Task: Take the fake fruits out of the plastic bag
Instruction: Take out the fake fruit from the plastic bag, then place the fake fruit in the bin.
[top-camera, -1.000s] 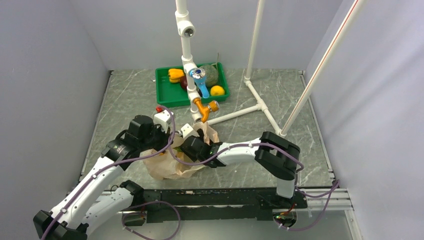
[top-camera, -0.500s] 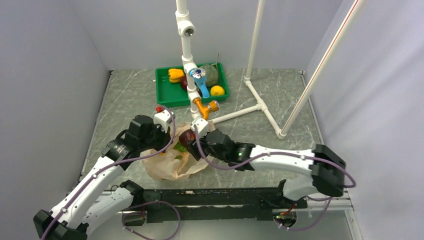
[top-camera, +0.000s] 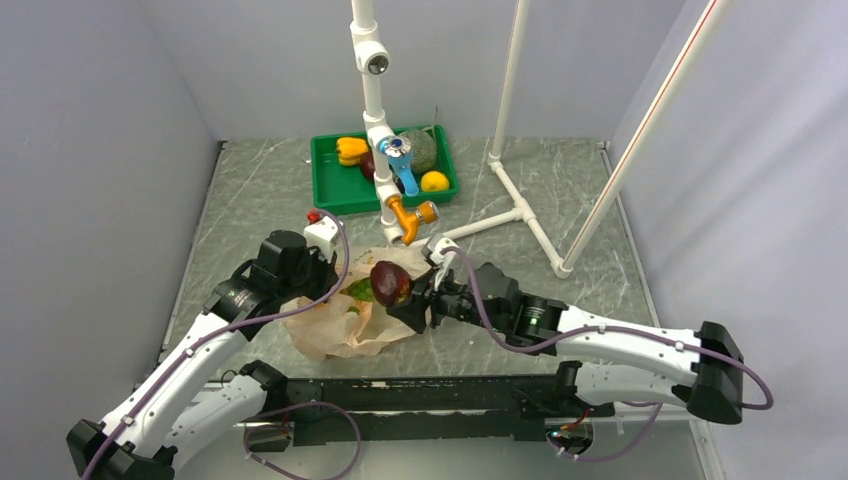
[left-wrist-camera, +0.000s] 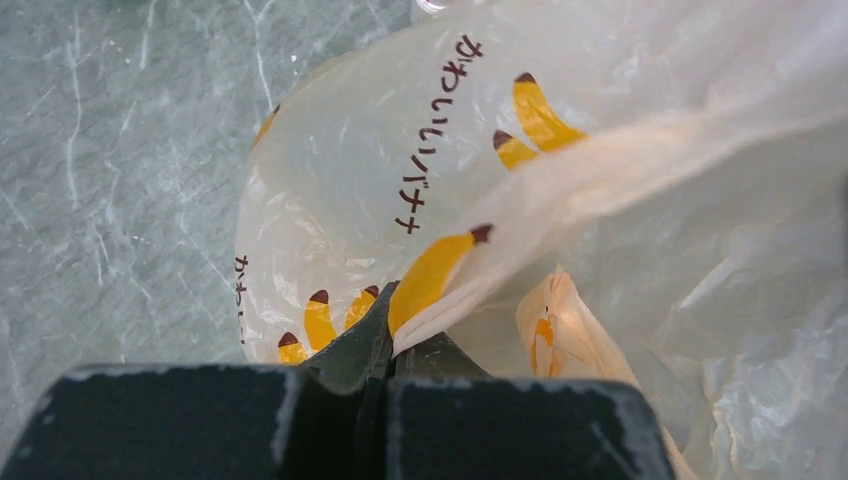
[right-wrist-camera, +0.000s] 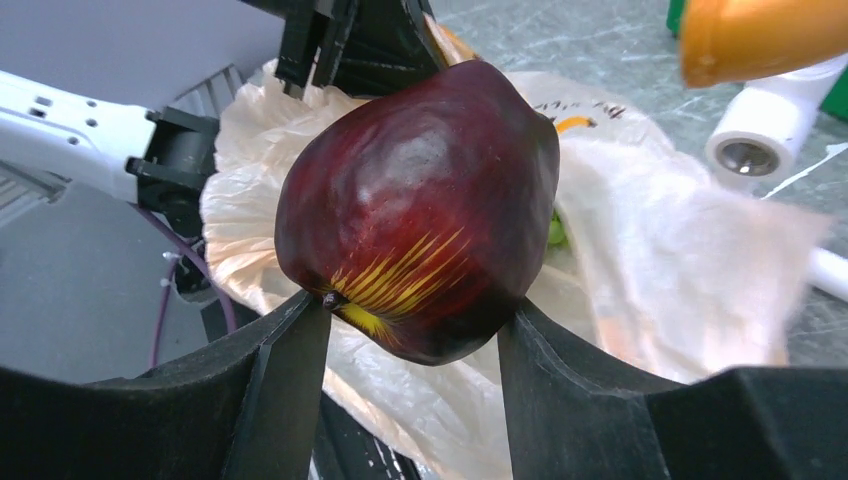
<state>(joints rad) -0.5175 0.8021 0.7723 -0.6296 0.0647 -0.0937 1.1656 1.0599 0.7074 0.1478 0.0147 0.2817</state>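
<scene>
The peach-beige plastic bag (top-camera: 340, 328) with banana prints lies on the table near the front edge. My left gripper (top-camera: 322, 283) is shut on the bag's rim at its left side; in the left wrist view the jaws (left-wrist-camera: 392, 332) pinch a fold of the bag (left-wrist-camera: 400, 150). My right gripper (top-camera: 408, 300) is shut on a dark maroon fruit (top-camera: 390, 283) and holds it above the bag's right side. In the right wrist view the fruit (right-wrist-camera: 420, 210) sits between the two fingers (right-wrist-camera: 410, 305), over the bag (right-wrist-camera: 620, 250). A green fruit (top-camera: 360, 291) shows in the bag's mouth.
A green tray (top-camera: 335, 190) at the back holds a yellow pepper (top-camera: 351, 150), a netted melon (top-camera: 420, 150), a yellow-orange round fruit (top-camera: 434, 181) and a maroon one (top-camera: 368, 165). A white pipe frame with an orange fitting (top-camera: 405, 215) stands just behind the bag.
My right gripper has drawn back out of the bag to the right and up, bringing the maroon fruit with it. My left gripper has kept its hold on the bag's rim.
</scene>
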